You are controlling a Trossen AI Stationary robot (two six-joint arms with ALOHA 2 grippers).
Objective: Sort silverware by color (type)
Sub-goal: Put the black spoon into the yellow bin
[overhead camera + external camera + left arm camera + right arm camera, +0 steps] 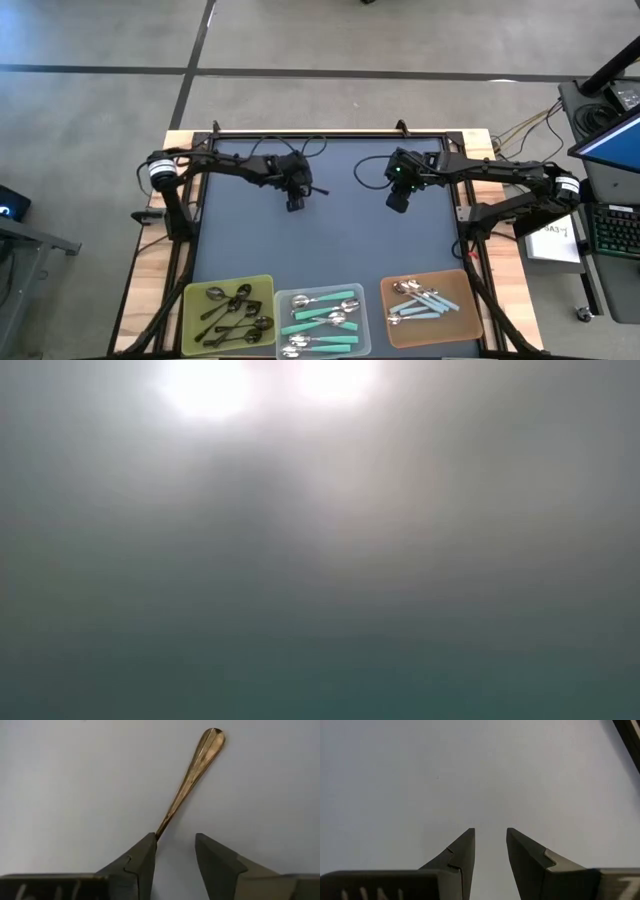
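Observation:
One thin all-metal spoon lies on the dark mat; in the left wrist view only its handle (192,775) shows, running out from behind one fingertip. My left gripper (175,836) (295,203) is open, over the far middle of the mat, at that spoon. My right gripper (490,831) (397,203) is open over bare mat, to the right of it. The other spoons lie in three trays at the near edge: dark metal ones in the yellow-green tray (262,285), teal-handled ones in the clear tray (365,340), light-blue-handled ones in the orange tray (470,320). My left gripper stands open with one fingertip (145,852) over the neck end of the spoon's handle (161,827). The finger hides the rest of the spoon, and I cannot tell whether it touches the spoon. The spoon lies flat on the mat.
The mat between the grippers and the trays is bare. A wooden table rim (180,140) and a frame surround it. A desk with a keyboard (610,230) stands to the right of the table. The low view shows only a blurred glare.

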